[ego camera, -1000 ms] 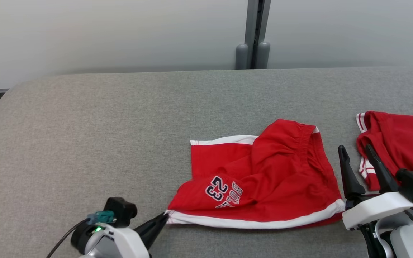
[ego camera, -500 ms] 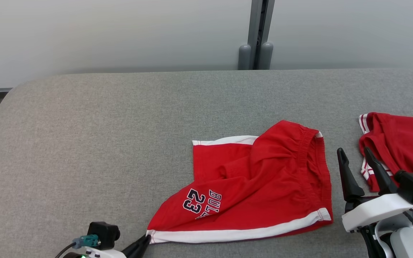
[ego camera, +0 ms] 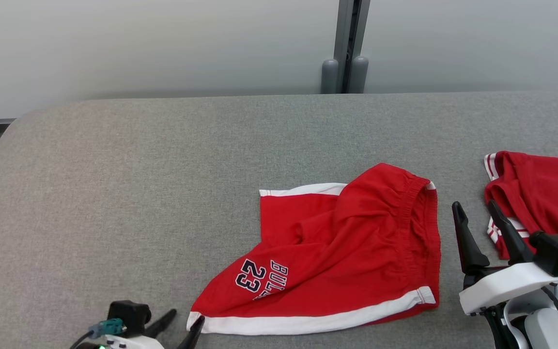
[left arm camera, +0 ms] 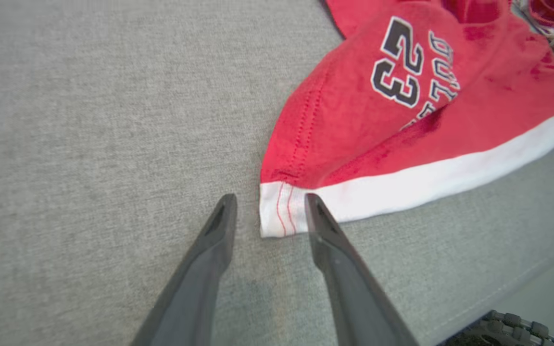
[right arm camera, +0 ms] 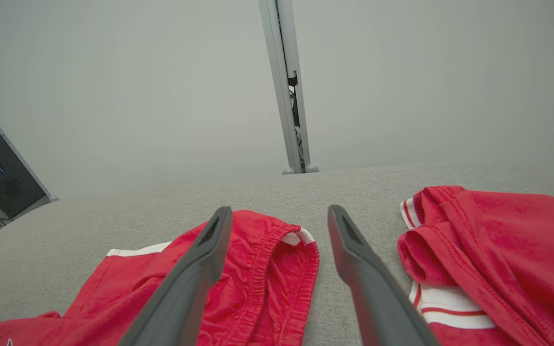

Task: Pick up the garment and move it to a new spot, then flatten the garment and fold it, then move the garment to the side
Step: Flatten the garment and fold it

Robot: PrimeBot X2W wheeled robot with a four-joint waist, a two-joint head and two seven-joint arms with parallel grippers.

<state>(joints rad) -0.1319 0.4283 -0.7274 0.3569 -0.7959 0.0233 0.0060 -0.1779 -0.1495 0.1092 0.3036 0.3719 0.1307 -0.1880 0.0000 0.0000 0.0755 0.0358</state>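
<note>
Red shorts [ego camera: 347, 252], hem corner [left arm camera: 277, 216] between parted left fingers [left arm camera: 209, 250], perhaps touching one

shorts [ego camera: 356, 252] on table [ego camera: 138, 194], jersey [ego camera: 545, 194] to their right

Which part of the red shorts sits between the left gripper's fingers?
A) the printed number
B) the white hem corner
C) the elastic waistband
B: in the left wrist view the left gripper has its parted fingers on either side of the white hem corner of the shorts, with the number farther up the cloth.
</note>
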